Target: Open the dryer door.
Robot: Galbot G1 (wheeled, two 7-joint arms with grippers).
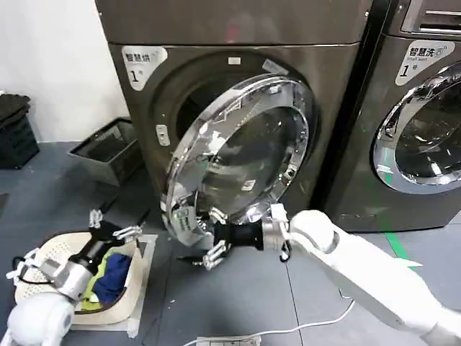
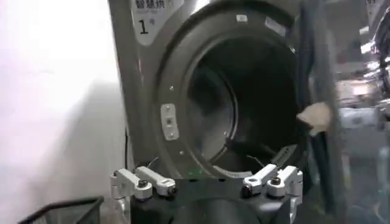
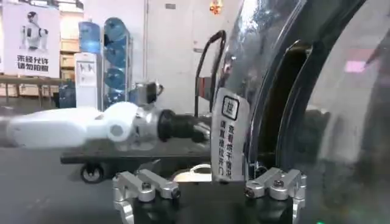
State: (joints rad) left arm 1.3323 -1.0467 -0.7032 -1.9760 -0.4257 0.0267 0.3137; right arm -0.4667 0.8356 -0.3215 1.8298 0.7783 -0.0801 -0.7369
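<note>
Nearest the head camera, the left arm's white shoulder sits at the bottom left, and its left gripper (image 1: 115,227) hangs with fingers spread apart, holding nothing, above a laundry basket (image 1: 137,288) on the floor; the left wrist view shows those fingers (image 2: 146,181) wide apart, facing the drum opening (image 2: 244,115).

Largest is the dryer (image 1: 238,94), a dark grey machine standing against the wall, with a second machine (image 1: 425,115) just beside it on the right. Its round dryer door (image 1: 241,155), chrome-rimmed with a glass centre, stands swung partly out from the front, hinged on its right side, so the dark drum opening shows behind its left edge.

From the lower right the white right arm reaches across to the door's lower left rim. At that rim the right gripper (image 1: 210,238) has its fingers parted, one above and one below the rim's edge; whether they press the rim I cannot tell. In the right wrist view those fingers (image 3: 277,184) sit apart with the door's edge and a white label (image 3: 228,137) just beyond them.

Inside the basket lie blue and yellow-green clothes (image 1: 108,277). A black crate (image 1: 108,148) rests on the floor beside the dryer's left side.
</note>
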